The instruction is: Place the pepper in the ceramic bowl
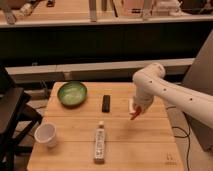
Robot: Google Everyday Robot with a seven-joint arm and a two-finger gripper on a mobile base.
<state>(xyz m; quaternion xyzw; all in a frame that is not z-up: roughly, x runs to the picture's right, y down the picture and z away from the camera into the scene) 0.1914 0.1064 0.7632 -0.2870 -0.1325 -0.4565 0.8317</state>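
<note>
Near the front left corner of the bench (150,152) stands a white cup (45,135). Behind it, close to the back left corner, sits the green bowl (72,93). It is upright and nothing lies inside it, so the goal is not yet reached.

Near the middle of the front edge lies a white bottle (100,145) on its side. A black remote (106,103) lies behind the bottle, between the bowl and the arm.

On the right half of the bench, the white arm (170,92) reaches in from the right edge and bends down. Its gripper (135,112) hangs well above the wood. The fingers seem clamped on the pepper (133,116), whose orange-red tip points down below them, apparently clear of the bench.

In my judgement the grasp is done and the lift has begun. What is left is the carry toward the back left corner, past the remote. After that comes the lowering over the bowl and the release. The pepper and the bowl are well apart, so I think less than half of the task is complete.
</note>
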